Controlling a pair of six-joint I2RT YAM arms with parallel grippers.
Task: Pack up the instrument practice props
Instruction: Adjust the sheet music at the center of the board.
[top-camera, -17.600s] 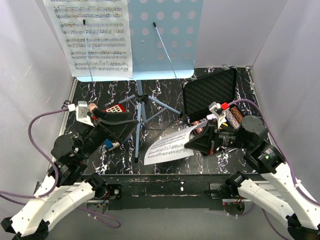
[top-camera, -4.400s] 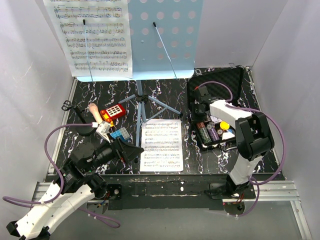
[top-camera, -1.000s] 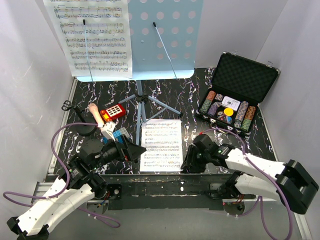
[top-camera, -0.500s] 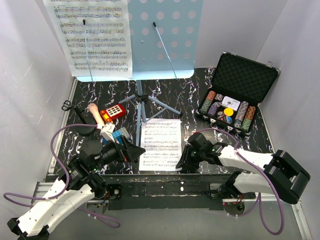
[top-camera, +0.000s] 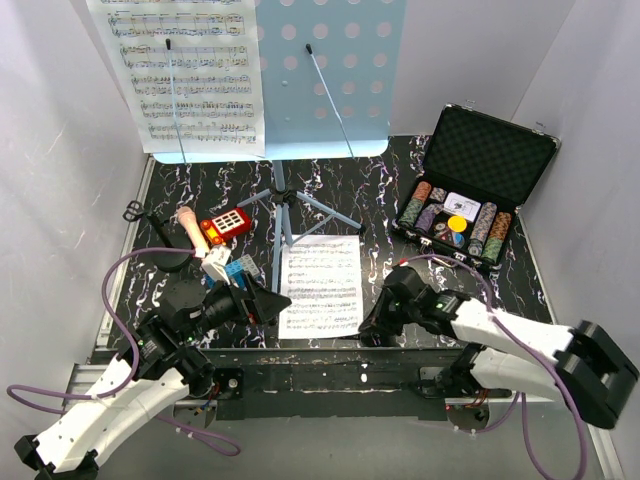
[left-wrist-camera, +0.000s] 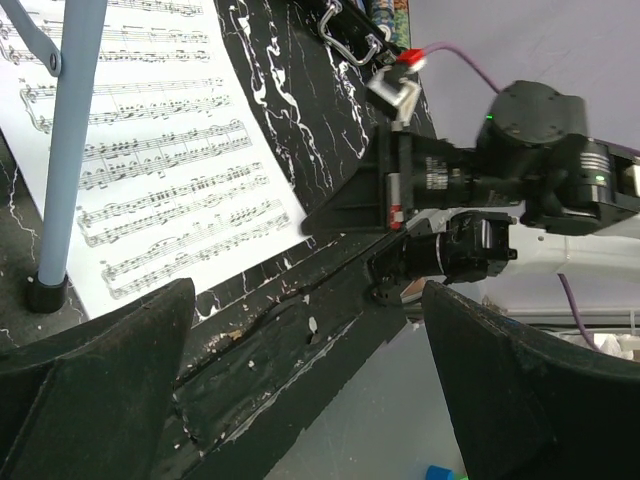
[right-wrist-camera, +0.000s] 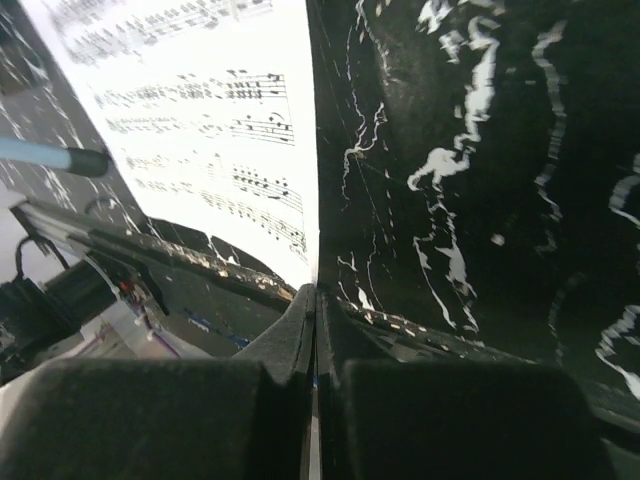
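1. While the left gripper (top-camera: 272, 300) hangs well above the table (top-camera: 200, 190) with its fingers spread wide and nothing in them, the right gripper (top-camera: 372, 322) has its fingers pressed tight together at the near right corner of the loose page (top-camera: 322, 285).
2. In the right wrist view a thin white strip shows in the slit between those fingers, so the corner looks pinched, though the view is too dark there to be sure.
3. That loose page is white with rows of black notes. It lies flat on the black, white-veined table, close to the front edge and just in front of the stand's legs.
4. One blue leg (left-wrist-camera: 65, 130) ends in a black foot just beside the page's left edge.
5. Standing at the middle back, the music stand (top-camera: 330, 80) is light blue with round holes.
6. A second page (top-camera: 190, 80) leans on the left half of the music stand, with a thin, black-tipped light blue arm across it.
7. On the left, the microphone (top-camera: 188, 225) has a pale head and sits beside a red toy keypad (top-camera: 225, 222).
8. An open black case (top-camera: 490, 160) of coloured chips sits at the back right.
9. The tops of the music stand and second page are cut off by the picture's edge.
10. The left arm and its purple cable hide part of the microphone's dark base and some blue blocks (top-camera: 240, 268).
11. The notes are too small to read.
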